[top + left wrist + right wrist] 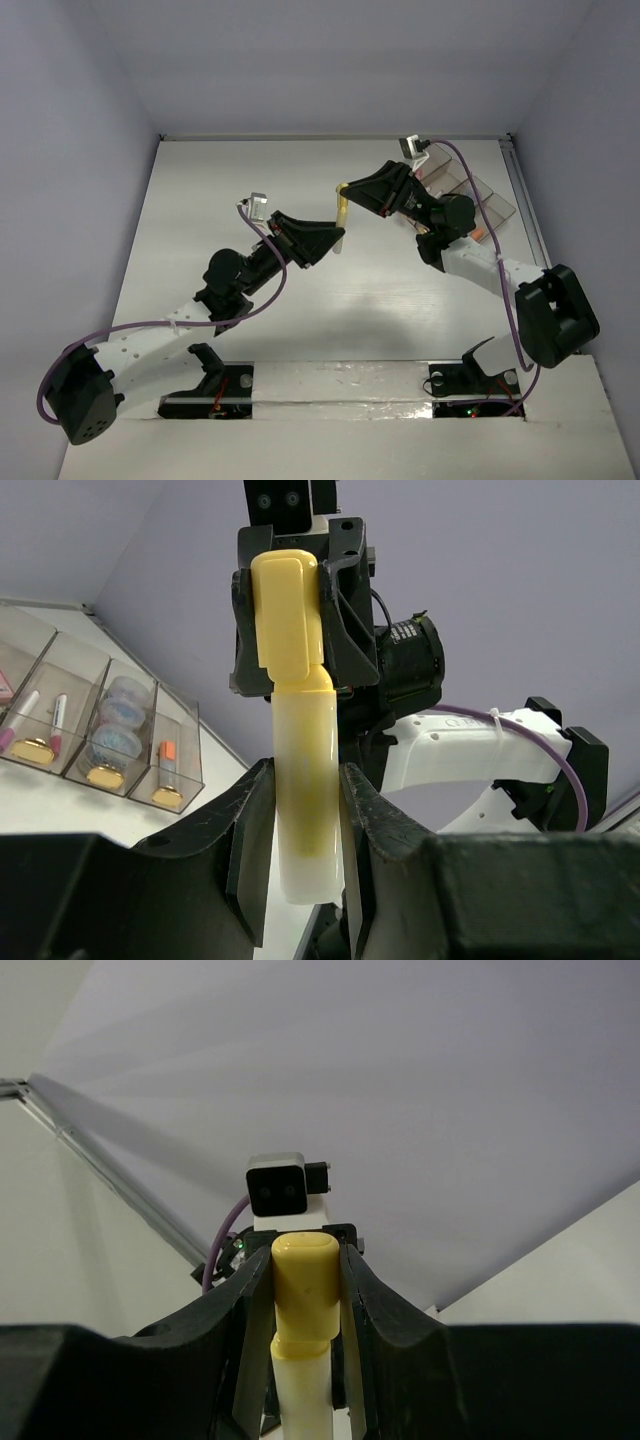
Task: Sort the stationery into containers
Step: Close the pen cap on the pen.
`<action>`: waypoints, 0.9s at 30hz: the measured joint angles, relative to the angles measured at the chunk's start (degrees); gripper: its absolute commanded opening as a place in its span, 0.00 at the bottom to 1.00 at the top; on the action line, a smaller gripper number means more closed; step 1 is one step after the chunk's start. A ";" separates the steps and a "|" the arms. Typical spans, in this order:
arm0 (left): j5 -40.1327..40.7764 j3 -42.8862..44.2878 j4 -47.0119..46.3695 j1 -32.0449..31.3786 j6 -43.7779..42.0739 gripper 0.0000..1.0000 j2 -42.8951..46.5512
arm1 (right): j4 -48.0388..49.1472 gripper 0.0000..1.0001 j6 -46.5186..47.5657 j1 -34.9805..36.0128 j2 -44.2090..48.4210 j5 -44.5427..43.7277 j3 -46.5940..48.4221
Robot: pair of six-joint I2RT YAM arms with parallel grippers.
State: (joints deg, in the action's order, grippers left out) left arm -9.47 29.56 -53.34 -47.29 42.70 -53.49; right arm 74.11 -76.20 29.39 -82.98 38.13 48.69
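The staggered row of smoky transparent plastic bins (192, 765) stands far right on the table; one compartment holds thin white pens (58, 718), the next round tins (112, 738), the end one an orange bit (168, 750); both arms reach inward, raised; left gripper (305, 835) and right gripper (305, 1300) each clamp one end of the stubby yellow marker (303, 770), aloft mid-table.

Glossy white table (230, 200), lit from above. Pale lavender back wall (330, 60) rises behind the table, a left wall (60, 200) and right wall (600, 150) flank it. A thin metal rail (529, 200) runs along the table's right edge, and a raised white panel (340, 385) lies along its near edge.
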 measured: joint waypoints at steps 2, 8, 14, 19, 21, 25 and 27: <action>-0.13 0.00 -0.02 0.15 0.04 0.00 0.09 | 0.04 0.26 0.39 0.09 0.22 -0.04 -0.02; -0.59 -0.04 -1.01 0.44 0.44 0.00 0.11 | 0.00 0.26 1.66 0.83 1.27 -0.02 -0.04; -1.46 -1.29 -3.69 0.55 1.33 0.00 0.11 | 0.00 0.26 2.89 1.40 2.19 -0.20 -0.79; -1.73 -1.49 -5.09 0.85 2.08 0.00 -0.31 | 0.04 0.27 4.39 2.12 2.60 -0.90 -1.27; -1.84 -1.51 -6.03 0.92 2.32 0.00 -0.76 | 0.07 0.27 5.77 2.99 3.28 -1.77 -2.25; -2.36 -1.51 -7.54 0.94 2.36 0.00 -1.38 | 0.24 0.27 7.52 3.80 4.00 -3.32 -2.78; -2.43 -1.51 -7.89 0.96 2.36 0.00 -1.40 | 0.52 0.27 7.87 4.15 4.00 -3.85 -2.78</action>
State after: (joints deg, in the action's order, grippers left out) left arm -11.90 28.05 -61.23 -46.33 45.06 -54.89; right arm 74.63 -68.34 33.54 -78.98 34.28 45.91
